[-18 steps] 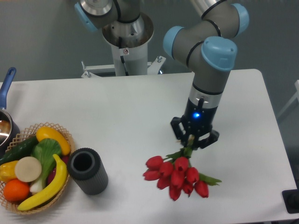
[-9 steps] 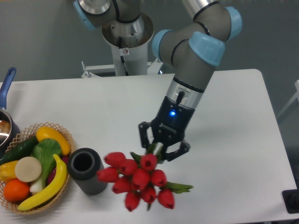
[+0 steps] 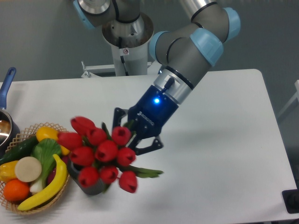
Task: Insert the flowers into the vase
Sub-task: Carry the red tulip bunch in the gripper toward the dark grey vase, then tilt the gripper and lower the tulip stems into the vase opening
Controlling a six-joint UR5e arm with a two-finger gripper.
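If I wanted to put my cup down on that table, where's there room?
The right side of the table beyond the gripper is bare, as is the back strip. The front left is crowded: basket, vase and flowers.

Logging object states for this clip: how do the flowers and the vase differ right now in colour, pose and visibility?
The flowers are bright red buds, held above the table by the gripper; the vase is dark grey and stands on the table. The flowers show fully; the vase is mostly hidden behind them. Both sit beside the wicker basket.
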